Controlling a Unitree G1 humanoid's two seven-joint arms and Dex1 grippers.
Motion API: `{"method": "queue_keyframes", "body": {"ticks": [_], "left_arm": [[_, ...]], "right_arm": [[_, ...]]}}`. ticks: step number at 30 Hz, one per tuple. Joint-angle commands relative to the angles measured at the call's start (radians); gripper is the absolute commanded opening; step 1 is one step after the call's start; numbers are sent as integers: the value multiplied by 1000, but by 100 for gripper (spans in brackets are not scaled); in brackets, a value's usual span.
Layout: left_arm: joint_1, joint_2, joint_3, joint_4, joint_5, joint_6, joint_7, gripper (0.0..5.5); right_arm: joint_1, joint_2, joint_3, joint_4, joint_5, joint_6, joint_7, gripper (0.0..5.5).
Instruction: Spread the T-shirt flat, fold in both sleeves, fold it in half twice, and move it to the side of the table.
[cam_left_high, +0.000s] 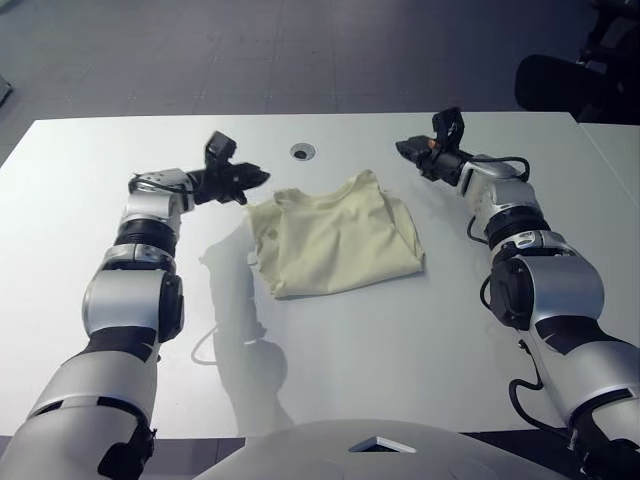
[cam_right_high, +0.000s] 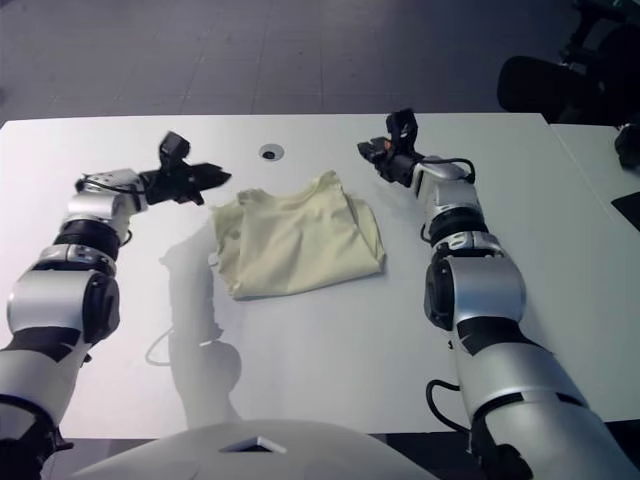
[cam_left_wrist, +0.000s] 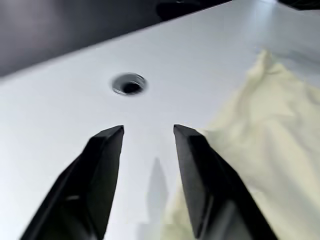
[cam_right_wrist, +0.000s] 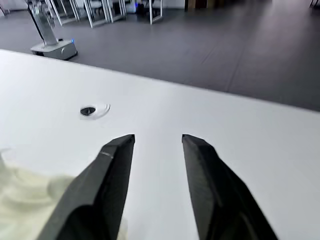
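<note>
A pale yellow T-shirt (cam_left_high: 332, 238) lies folded into a rough rectangle on the middle of the white table (cam_left_high: 400, 340). My left gripper (cam_left_high: 255, 180) hovers just off the shirt's far left corner, open, nothing between its fingers (cam_left_wrist: 102, 155); the shirt's edge (cam_left_wrist: 260, 150) lies right beside them. My right gripper (cam_left_high: 405, 148) is beyond the shirt's far right corner, also open and empty, with a bit of cloth (cam_right_wrist: 30, 200) showing near its fingers (cam_right_wrist: 117, 165).
A round cable hole (cam_left_high: 302, 152) sits in the table behind the shirt, between the two grippers. Bare tabletop surrounds the shirt on all sides. A dark chair (cam_left_high: 570, 85) stands beyond the far right corner.
</note>
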Motion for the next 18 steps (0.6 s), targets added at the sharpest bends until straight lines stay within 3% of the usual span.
{"method": "queue_keyframes", "body": {"ticks": [1, 6, 12, 18], "left_arm": [[200, -17, -48, -411, 18, 48, 53, 246], [454, -54, -200, -917, 131, 134, 151, 333], [591, -70, -321, -1127, 198, 213, 173, 432], [676, -11, -427, -1216, 252, 272, 118, 528]], "right_arm": [[103, 14, 117, -124, -104, -131, 24, 249], [111, 5, 300, -124, -300, -310, -27, 332], [66, 20, 391, -19, -416, -388, -99, 427], [80, 2, 499, 56, -555, -459, -202, 519]]}}
